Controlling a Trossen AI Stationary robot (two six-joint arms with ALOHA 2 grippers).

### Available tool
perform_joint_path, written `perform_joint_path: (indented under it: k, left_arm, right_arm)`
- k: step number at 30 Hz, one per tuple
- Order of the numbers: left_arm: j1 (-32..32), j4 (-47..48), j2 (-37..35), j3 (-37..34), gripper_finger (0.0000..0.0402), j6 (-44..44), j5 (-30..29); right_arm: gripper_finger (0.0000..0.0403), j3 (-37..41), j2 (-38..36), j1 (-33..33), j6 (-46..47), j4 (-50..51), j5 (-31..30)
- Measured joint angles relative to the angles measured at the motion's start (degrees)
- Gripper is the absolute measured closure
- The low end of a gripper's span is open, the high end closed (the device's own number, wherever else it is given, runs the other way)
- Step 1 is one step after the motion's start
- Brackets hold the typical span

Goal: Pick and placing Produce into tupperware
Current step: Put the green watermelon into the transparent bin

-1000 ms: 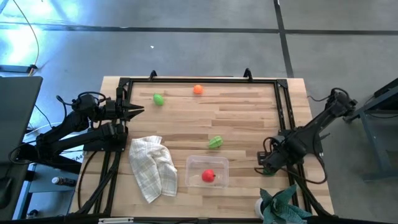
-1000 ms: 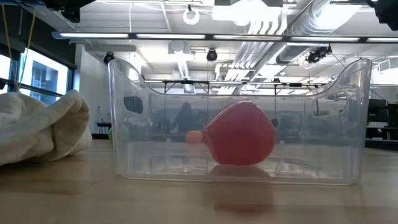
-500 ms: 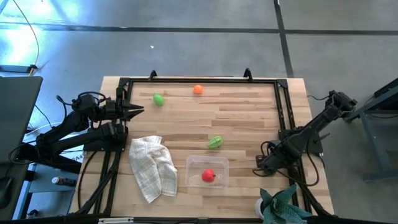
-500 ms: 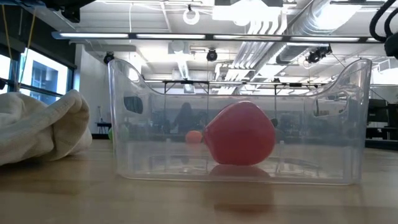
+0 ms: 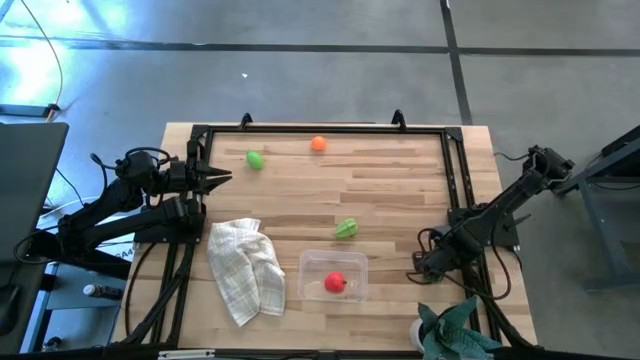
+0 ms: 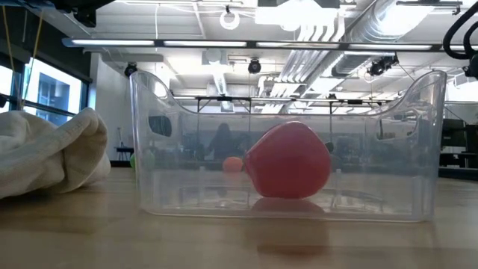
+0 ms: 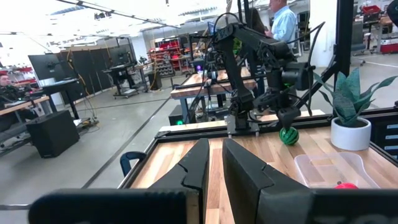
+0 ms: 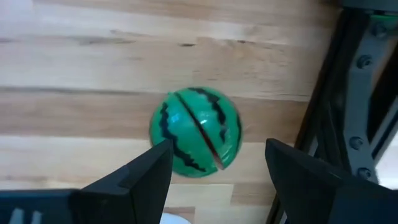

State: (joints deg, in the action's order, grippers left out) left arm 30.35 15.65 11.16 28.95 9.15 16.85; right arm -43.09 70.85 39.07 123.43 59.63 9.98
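Currently on your bench (image 5: 400,190): one clear tupperware (image 5: 334,276) near the front edge, with the red produce (image 5: 335,283) already lying inside it, resting on the floor of the tub as the low view confirms. Three loose pieces sit on the wood: the orange piece (image 5: 318,144) and the plain green piece (image 5: 255,159) near the far rail, well apart from the tub, and the light-green leafy piece (image 5: 345,229) just beyond the tub's far side. One more item, a round green striped ball (image 8: 196,131), lies close to the right-hand frame rail; your right hand (image 5: 424,262) hangs directly over it with the fingers (image 8: 140,171) spread wide to either side, not touching it, which reads as lining up for a pick. Your left hand (image 5: 215,177) waits at the left rail, fingers drawn close together and holding nothing, placed clear of the working area. Also listed: a white checked cloth (image 5: 245,268) crumpled beside the tub and a teal potted plant (image 5: 452,331) at the front right corner, neither belonging in the tub.
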Motion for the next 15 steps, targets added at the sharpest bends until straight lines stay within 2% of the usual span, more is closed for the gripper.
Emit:
perform_joint_path:
  k: [6, 15]
  left_arm:
    - [0.00, 0.00, 0.00, 0.01, 0.0364, -0.01, -0.01]
    - [0.00, -0.01, 0.00, 0.01, 0.0364, -0.01, 0.01]
  right_arm:
    - [0.0155, 0.00, 0.00, -0.02, -0.99, -0.26, -3.78]
    - [0.0152, 0.00, 0.16, -0.02, -0.92, -0.53, -3.26]
